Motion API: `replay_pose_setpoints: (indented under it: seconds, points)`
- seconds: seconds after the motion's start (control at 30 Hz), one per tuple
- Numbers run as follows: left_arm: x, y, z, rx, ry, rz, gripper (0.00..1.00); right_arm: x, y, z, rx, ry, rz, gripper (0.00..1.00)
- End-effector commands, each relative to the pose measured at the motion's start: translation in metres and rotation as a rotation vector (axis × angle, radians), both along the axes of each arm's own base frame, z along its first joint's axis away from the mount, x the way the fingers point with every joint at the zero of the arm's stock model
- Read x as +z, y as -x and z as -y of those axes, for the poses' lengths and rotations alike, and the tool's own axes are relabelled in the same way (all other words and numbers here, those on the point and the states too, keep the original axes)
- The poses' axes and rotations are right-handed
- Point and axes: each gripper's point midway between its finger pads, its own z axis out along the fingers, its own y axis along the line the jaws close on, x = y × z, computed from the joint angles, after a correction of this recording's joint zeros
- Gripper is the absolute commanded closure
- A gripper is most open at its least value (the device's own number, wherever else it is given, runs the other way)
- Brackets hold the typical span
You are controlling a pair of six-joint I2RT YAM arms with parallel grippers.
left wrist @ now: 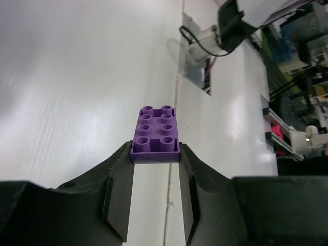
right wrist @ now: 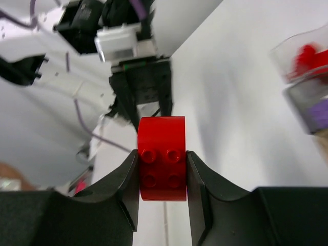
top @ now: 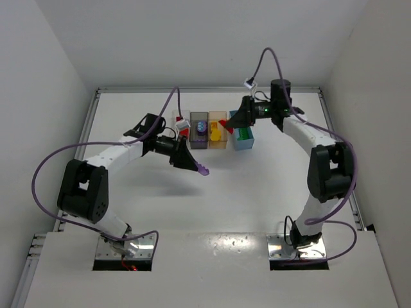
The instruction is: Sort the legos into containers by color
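Here, flat purple brick point(left wrist: 155, 137), chunky red brick point(right wrist: 162, 156).

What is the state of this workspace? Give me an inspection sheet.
Surface: white table.
Job's things: four bins in a row: clear bin holding red, grey bin holding purple, tan bin holding yellow, blue bin holding green.
Clutter: nothing seen.
Grippers: left gripper shut on a purple brick; right gripper shut on a red brick.
Cables: a purple cable loops along each arm.
Surroundings: white walls.
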Motion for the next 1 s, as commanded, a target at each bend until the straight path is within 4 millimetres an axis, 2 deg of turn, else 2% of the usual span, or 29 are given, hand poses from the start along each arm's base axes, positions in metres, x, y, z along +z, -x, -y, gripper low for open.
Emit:
replay_pose_setpoints:
  seconds: [0.0, 0.07, 0.1, 0.17, 0.2, 0.23, 0.3, 0.33, 0.43, 0.47, 0.5, 0.53, 0.57, 0.67, 0.7, 0.73, 0.77, 0.83, 0.87, 0.9, 0.93, 0.97]
  points:
    - [0.015, -0.022, 0.001, 0.039, -0.029, 0.17, 0.94, 0.031, -0.025, 0.021, -0.085, -0.014, 0.136, 1.0]
    - [0.019, -0.06, 0.001, 0.163, -0.097, 0.255, 0.94, 0.027, -0.032, 0.031, -0.134, 0.013, 0.153, 1.0]
    - [0.022, -0.087, -0.004, 0.277, -0.159, 0.312, 0.94, 0.027, -0.033, 0.032, -0.159, 0.032, 0.172, 1.0]
    - [0.031, -0.116, -0.005, 0.378, -0.177, 0.353, 0.94, 0.017, -0.033, 0.035, -0.187, 0.076, 0.155, 1.0]
    - [0.036, -0.138, -0.004, 0.438, -0.19, 0.35, 0.94, 0.02, -0.036, 0.038, -0.214, 0.102, 0.214, 1.0]
    - [0.031, -0.157, -0.01, 0.517, -0.24, 0.353, 0.94, 0.019, -0.037, 0.04, -0.23, 0.121, 0.229, 1.0]
    - [0.025, -0.185, -0.01, 0.585, -0.273, 0.328, 0.94, 0.015, -0.043, 0.045, -0.279, 0.174, 0.27, 1.0]
    - [0.02, -0.198, -0.017, 0.65, -0.315, 0.332, 0.94, 0.017, -0.041, 0.043, -0.283, 0.186, 0.281, 1.0]
    - [0.006, -0.219, -0.017, 0.703, -0.366, 0.306, 0.94, 0.015, -0.045, 0.047, -0.317, 0.216, 0.293, 1.0]
    - [0.005, -0.221, -0.011, 0.693, -0.365, 0.307, 0.94, 0.017, -0.052, 0.052, -0.348, 0.231, 0.303, 1.0]
    - [-0.002, -0.224, -0.013, 0.706, -0.395, 0.292, 0.94, 0.013, -0.053, 0.054, -0.356, 0.248, 0.303, 1.0]
    - [0.002, -0.231, -0.009, 0.715, -0.395, 0.308, 0.94, 0.019, -0.055, 0.055, -0.367, 0.255, 0.325, 1.0]
    - [-0.011, -0.236, -0.013, 0.734, -0.434, 0.292, 0.94, 0.016, -0.056, 0.057, -0.377, 0.271, 0.328, 1.0]
    - [-0.015, -0.246, -0.012, 0.742, -0.446, 0.29, 0.92, 0.013, -0.064, 0.063, -0.415, 0.317, 0.352, 1.0]
    - [-0.025, -0.245, -0.007, 0.727, -0.459, 0.274, 0.91, 0.012, -0.068, 0.066, -0.435, 0.334, 0.354, 1.0]
    - [-0.028, -0.246, -0.008, 0.731, -0.472, 0.268, 0.89, 0.012, -0.068, 0.064, -0.436, 0.346, 0.363, 1.0]
    - [-0.023, -0.249, -0.007, 0.735, -0.463, 0.279, 0.84, 0.01, -0.072, 0.067, -0.459, 0.366, 0.365, 1.0]
    - [-0.035, -0.25, -0.005, 0.734, -0.491, 0.265, 0.78, 0.011, -0.075, 0.07, -0.476, 0.384, 0.375, 1.0]
    - [-0.032, -0.251, -0.004, 0.735, -0.489, 0.267, 0.74, 0.013, -0.08, 0.073, -0.501, 0.399, 0.386, 1.0]
    - [-0.039, -0.251, -0.004, 0.736, -0.495, 0.247, 0.66, 0.012, -0.082, 0.073, -0.498, 0.403, 0.376, 1.0]
    - [-0.035, -0.253, -0.003, 0.744, -0.486, 0.245, 0.63, 0.017, -0.086, 0.075, -0.523, 0.41, 0.382, 1.0]
    - [-0.034, -0.25, 0.001, 0.72, -0.468, 0.237, 0.59, 0.01, -0.086, 0.073, -0.519, 0.424, 0.367, 1.0]
